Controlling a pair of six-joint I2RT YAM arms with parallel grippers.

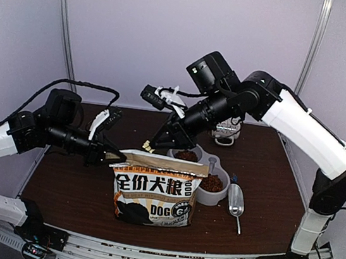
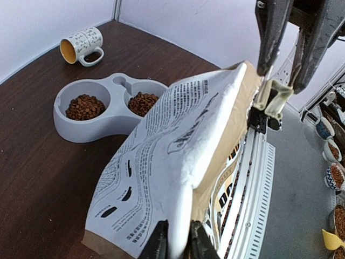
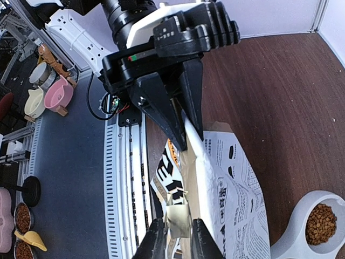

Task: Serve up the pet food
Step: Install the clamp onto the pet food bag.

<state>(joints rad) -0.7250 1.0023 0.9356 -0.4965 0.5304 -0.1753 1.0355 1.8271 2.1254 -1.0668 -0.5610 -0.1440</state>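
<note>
Left fingers [image 2: 159, 245] pinch the bag's [image 1: 154, 197] top edge; right fingers hold a pale yellow clip.

The right arm [image 1: 301, 127] hid a small part of the mug [image 1: 226, 135] in the top view. The paper bag [image 2: 178, 162] ran off the left wrist view's bottom edge, its fine print too small to read. The right wrist view's corner cropped the grey double bowl [image 3: 288, 224].

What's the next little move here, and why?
Probably bring the clip onto the top edge of the bag to close it: the left end effector pinches that edge and the right end effector holds the clip, the bowl already holds kibble in both halves, and the scoop lies set down.
</note>
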